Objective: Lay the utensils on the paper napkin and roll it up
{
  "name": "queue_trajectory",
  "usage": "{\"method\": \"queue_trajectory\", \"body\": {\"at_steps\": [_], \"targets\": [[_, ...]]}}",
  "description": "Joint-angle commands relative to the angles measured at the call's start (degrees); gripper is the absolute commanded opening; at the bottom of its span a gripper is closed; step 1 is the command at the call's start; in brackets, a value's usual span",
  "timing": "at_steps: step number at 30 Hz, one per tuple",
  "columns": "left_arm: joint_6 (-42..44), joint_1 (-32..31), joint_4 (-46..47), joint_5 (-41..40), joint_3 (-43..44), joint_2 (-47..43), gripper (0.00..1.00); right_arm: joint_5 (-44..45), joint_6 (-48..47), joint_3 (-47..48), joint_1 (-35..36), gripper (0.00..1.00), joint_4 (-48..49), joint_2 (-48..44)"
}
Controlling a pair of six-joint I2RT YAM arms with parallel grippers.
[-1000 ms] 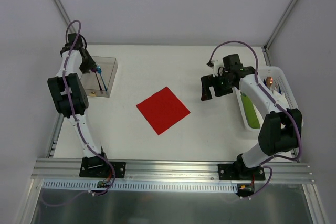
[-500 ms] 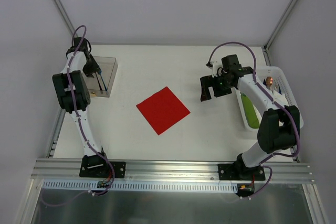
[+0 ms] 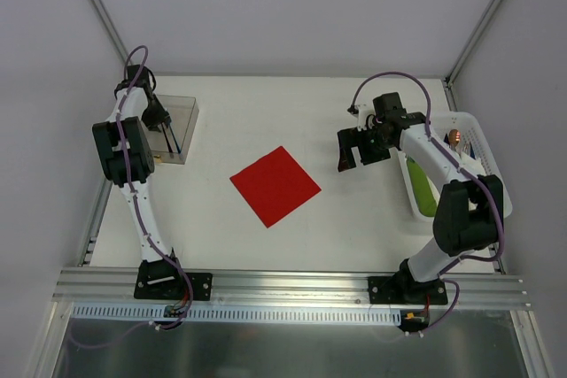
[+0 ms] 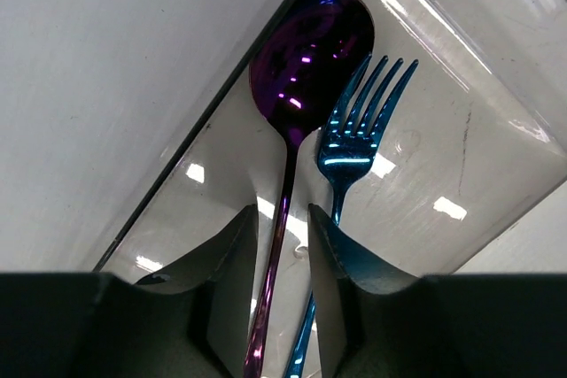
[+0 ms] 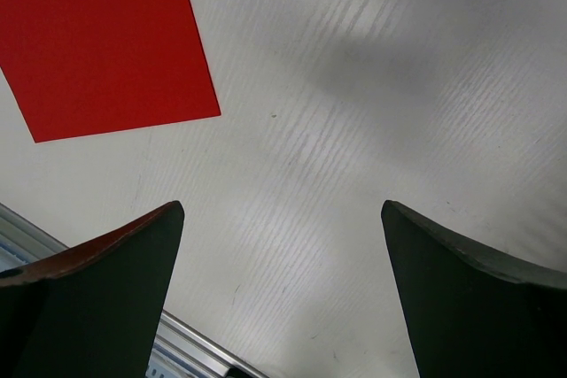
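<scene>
The red paper napkin (image 3: pixel 275 186) lies flat mid-table; its corner shows in the right wrist view (image 5: pixel 97 42). The two utensils, a purple spoon (image 4: pixel 306 50) and a blue fork (image 4: pixel 359 130), lie side by side in a clear box (image 3: pixel 190 118) at the far left. My left gripper (image 3: pixel 163 121) reaches into that box. In the left wrist view it (image 4: pixel 282 217) is open a narrow way, with the spoon's handle between the fingers and the fork's handle passing behind the right one. My right gripper (image 3: pixel 350 153) is wide open and empty above bare table right of the napkin (image 5: pixel 282 210).
A white basket (image 3: pixel 474 123) at the right edge holds a green napkin bundle (image 3: pixel 423 190) and a copper-headed utensil (image 3: pixel 455 137). Grey walls stand at the back and sides. A metal rail (image 3: pixel 292 285) runs along the near edge.
The left arm has lowered its gripper into the clear box. The right gripper has barely moved.
</scene>
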Motion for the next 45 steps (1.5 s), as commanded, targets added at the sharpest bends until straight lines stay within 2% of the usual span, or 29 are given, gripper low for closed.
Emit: {"method": "queue_trajectory", "body": {"at_steps": [1, 7, 13, 27, 31, 32, 35, 36, 39, 40, 45], "targets": [[-0.51, 0.37, -1.56, -0.86, 1.78, 1.88, 0.28, -1.15, 0.73, 0.85, -0.40, 0.99, 0.40, 0.61], [-0.33, 0.55, -1.82, -0.24, 1.26, 1.97, 0.10, -1.50, 0.73, 1.03, -0.66, 0.99, 0.31, 1.22], [0.02, 0.55, -2.00, 0.72, 1.34, -2.33, 0.00, -2.29, 0.91, 1.29, -0.75, 0.99, 0.31, 1.22], [0.98, 0.46, -3.84, 1.60, 2.49, -18.49, 0.00, -3.61, 0.74, 0.59, -0.84, 0.99, 0.40, -0.88], [3.00, -1.73, -3.76, 6.24, -0.06, -23.51, 0.00, -3.70, 0.56, 0.06, -1.36, 0.99, 0.31, -2.02], [4.23, -4.61, -3.76, 8.09, -0.76, -24.48, 0.00, -4.14, 0.56, -0.11, -1.62, 0.99, 0.31, -2.20], [6.34, -12.08, -3.76, 5.66, -4.18, -28.96, 0.00, -4.75, 0.91, -0.64, -3.03, 0.99, 0.40, -2.82], [5.74, -18.03, -3.84, 2.60, -6.72, -31.14, 0.00, -5.45, 1.17, -0.73, -3.64, 0.99, 0.31, -2.99], [-1.45, -25.45, -3.58, 1.42, -14.09, -34.32, 0.00, -6.60, 1.52, -1.78, -5.66, 0.99, 0.48, -3.96], [-2.95, -29.73, -3.58, 1.51, -15.69, -34.68, 0.00, -6.86, 1.61, -2.13, -6.71, 0.99, 0.40, -4.31], [-9.02, -42.68, -2.00, -1.47, -22.38, -32.50, 0.00, -8.44, 1.70, -3.45, -9.18, 0.99, 0.31, -5.89]]}}
